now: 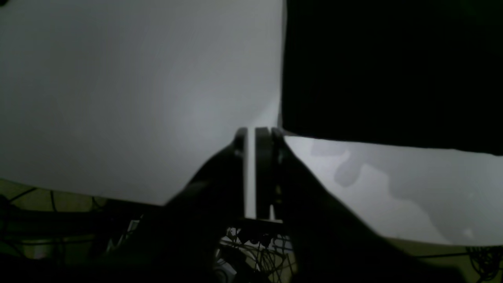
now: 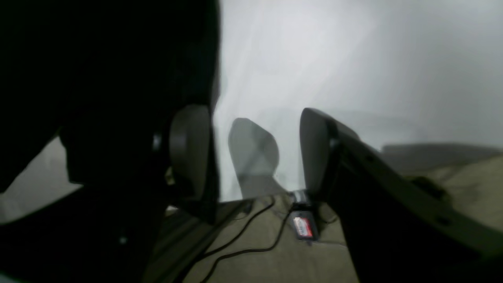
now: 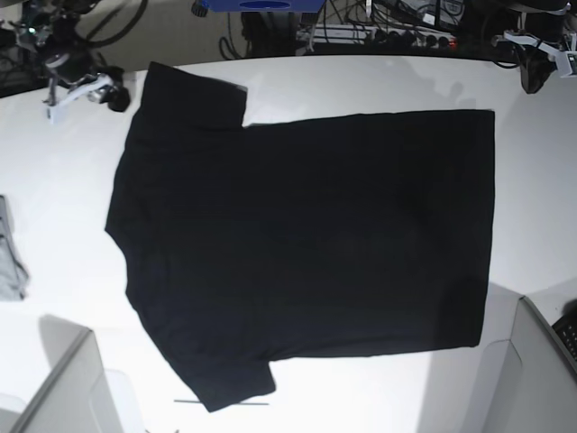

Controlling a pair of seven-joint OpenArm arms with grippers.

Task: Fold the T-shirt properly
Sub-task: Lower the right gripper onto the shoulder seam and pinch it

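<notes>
Right gripper (image 2: 255,157), seen in the right wrist view, stands with its two jaws well apart and bare table between them; nothing is held. One of its fingers (image 2: 318,153) sits right of centre in that frame, the other at left centre against the black cloth, whether touching it cannot be told. In the base view this gripper (image 3: 81,90) shows in the upper left of the frame, just beside the upper sleeve of the T-shirt (image 3: 306,244).

Left gripper (image 1: 257,135), in the left wrist view, has its jaws drawn almost together, a thin pale strip showing between them. No cloth lies between them; the corner of the T-shirt (image 1: 393,70) is just beside the tips, at upper right of that frame. In the base view the left gripper (image 3: 541,59) sits in the upper right corner, near the garment's upper right corner but apart from it.

T-shirt lies spread flat on the white table (image 3: 361,81), filling the middle of the base view. Its plain black side faces up. Collar end and both sleeves point to the left of the frame, hem to the right. A grey cloth (image 3: 9,253) lies at the left edge, well apart from the shirt.
</notes>
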